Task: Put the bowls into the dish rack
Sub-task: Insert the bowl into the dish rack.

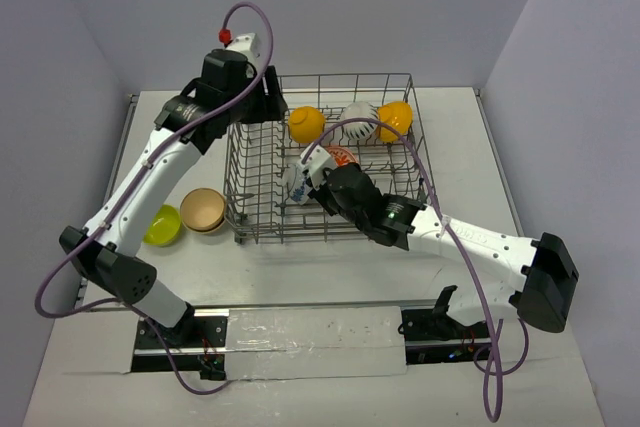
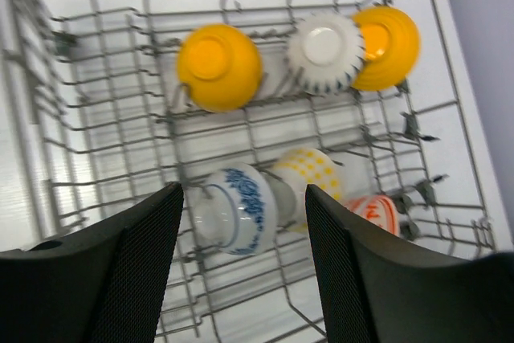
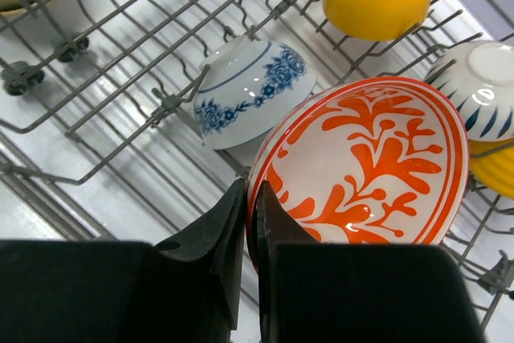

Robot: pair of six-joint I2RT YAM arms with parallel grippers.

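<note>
The grey wire dish rack [image 1: 400, 209] stands mid-table. Inside it lie two orange-yellow bowls [image 1: 305, 124] [image 1: 396, 117], a white striped bowl [image 1: 360, 119] and a blue-patterned bowl [image 1: 295, 183]. My right gripper [image 3: 250, 197] is shut on the rim of the red-and-white bowl [image 3: 365, 162], holding it on edge inside the rack beside the blue-patterned bowl [image 3: 250, 90]. My left gripper [image 2: 245, 198] hangs open and empty above the rack's back left part, looking down on the blue-patterned bowl [image 2: 237, 210]. A lime green bowl [image 1: 162, 225] and a tan bowl [image 1: 203, 210] sit on the table left of the rack.
Upright tines and the rack's wire walls [image 2: 104, 118] surround the bowls. The right arm [image 1: 470, 237] reaches in over the rack's front right corner. Grey walls close in the table on the left, back and right.
</note>
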